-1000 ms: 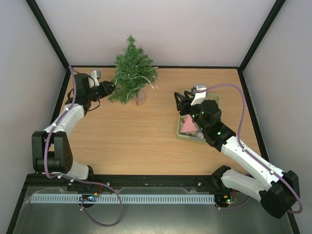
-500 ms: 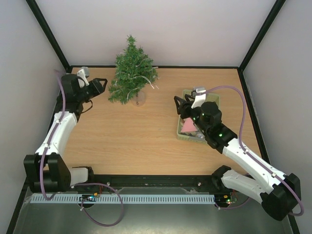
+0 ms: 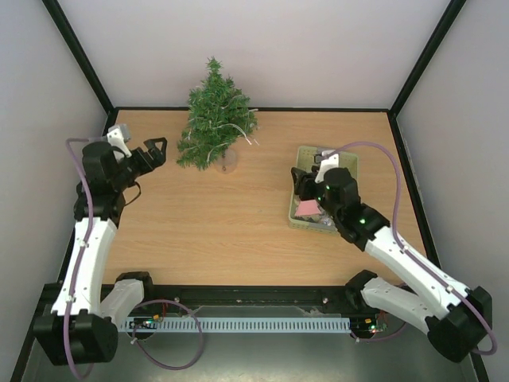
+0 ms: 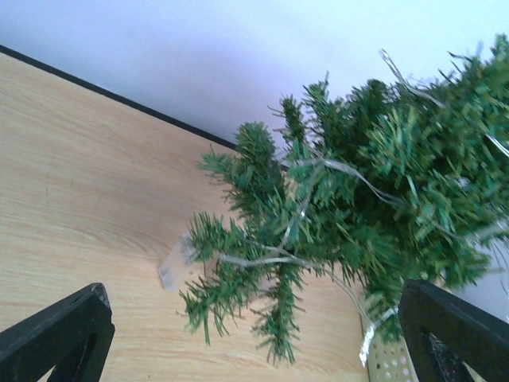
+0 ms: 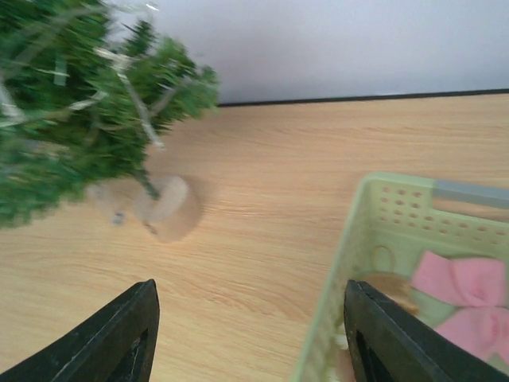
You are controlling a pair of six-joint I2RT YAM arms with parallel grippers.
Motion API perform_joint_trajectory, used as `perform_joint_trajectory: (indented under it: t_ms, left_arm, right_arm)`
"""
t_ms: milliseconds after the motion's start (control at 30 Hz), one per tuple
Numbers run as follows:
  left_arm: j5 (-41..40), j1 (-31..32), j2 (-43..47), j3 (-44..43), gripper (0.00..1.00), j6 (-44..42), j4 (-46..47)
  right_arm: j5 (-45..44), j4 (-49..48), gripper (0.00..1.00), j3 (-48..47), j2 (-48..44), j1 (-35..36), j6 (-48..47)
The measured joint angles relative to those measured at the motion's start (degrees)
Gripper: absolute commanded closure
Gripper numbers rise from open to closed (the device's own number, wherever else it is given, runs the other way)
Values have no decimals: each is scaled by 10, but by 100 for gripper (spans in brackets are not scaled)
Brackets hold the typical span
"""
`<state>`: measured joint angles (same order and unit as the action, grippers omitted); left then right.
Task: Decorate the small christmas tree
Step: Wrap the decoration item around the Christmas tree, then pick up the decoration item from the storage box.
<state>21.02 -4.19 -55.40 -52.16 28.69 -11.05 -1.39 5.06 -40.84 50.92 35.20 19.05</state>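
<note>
The small christmas tree (image 3: 216,119) stands upright at the far edge of the wooden surface (image 3: 231,231), left of centre. It sits on a pale round base (image 3: 227,164), and thin pale strands (image 4: 322,167) are draped through its branches. The left pincer (image 3: 156,150) hovers just to the tree's left, above the surface. Its jaws are spread wide, holding nothing, and it points at the lower branches. Over on the right, the right pincer (image 3: 301,181) hangs at the left rim of the pale green basket (image 3: 348,163), jaws wide apart too, nothing between them. Inside the basket lies a pink bow (image 5: 465,293), clear from the right wrist. Tree and basket sit well apart.
</note>
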Motion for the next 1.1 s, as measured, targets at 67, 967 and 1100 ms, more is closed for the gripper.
perform_joint_trajectory:
  t_ms: [67,967,1100]
  left_arm:
    - [9,0,27,15,1,0,-7]
    - [59,-3,115,166,2,-46,-8]
    - [71,-2,108,166,3,-57,-6]
  right_arm:
    - [-29,24,37,-21,35,-1,-9]
    - [54,95,62,-86,400,-171,-62]
    - [57,90,76,-86,420,-172,-79]
